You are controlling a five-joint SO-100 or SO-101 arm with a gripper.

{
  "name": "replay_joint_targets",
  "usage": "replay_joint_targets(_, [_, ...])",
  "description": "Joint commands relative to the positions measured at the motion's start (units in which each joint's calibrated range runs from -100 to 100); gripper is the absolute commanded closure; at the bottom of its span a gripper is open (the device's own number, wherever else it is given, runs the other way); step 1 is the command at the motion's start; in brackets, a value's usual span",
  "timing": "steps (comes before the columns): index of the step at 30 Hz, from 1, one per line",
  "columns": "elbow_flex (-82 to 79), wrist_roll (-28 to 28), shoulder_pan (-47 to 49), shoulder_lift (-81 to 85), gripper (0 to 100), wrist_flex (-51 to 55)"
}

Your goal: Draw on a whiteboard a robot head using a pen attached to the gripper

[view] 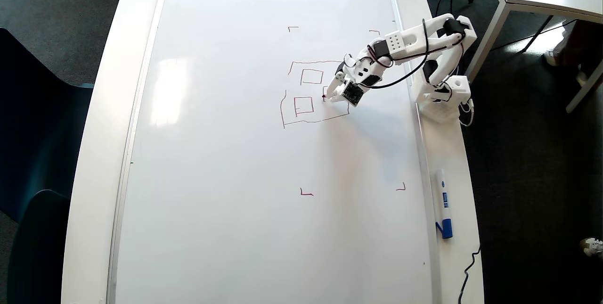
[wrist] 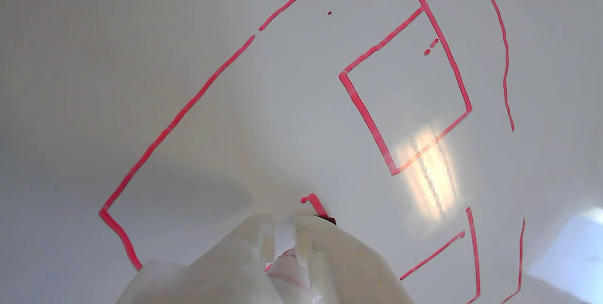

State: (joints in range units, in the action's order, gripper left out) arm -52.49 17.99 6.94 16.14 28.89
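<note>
Fingers (wrist: pixel 264 242) of the gripper (view: pixel 330 97) are clamping the pen (wrist: pixel 284 233), its tip touching the whiteboard (view: pixel 226 200) just ahead, drawing the robot head's (view: pixel 314 93) third inner square.

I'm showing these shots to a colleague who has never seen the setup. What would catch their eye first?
The red robot head stands out, half drawn right of centre on the huge whiteboard in the overhead view. The white pincer presses the pen onto a short new stroke inside it. A white-and-blue marker lies by the board's right edge.
</note>
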Motion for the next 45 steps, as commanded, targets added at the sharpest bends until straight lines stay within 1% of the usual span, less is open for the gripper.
replay_joint_targets(1, [4.1, -0.2, -0.4, 3.2, 99, -0.6])
replay_joint_targets(6, [11.5, -0.2, -1.0, -2.7, 99, -1.1])
replay_joint_targets(11, [19.7, -0.4, -2.2, -12.2, 99, -5.6])
replay_joint_targets(15, [24.8, -2.1, -2.3, -17.4, 99, -5.8])
replay_joint_targets(25, [36.8, -2.1, -3.6, -28.0, 99, -5.8])
replay_joint_targets(45, [37.8, -1.6, -3.2, -31.4, 99, -5.3])
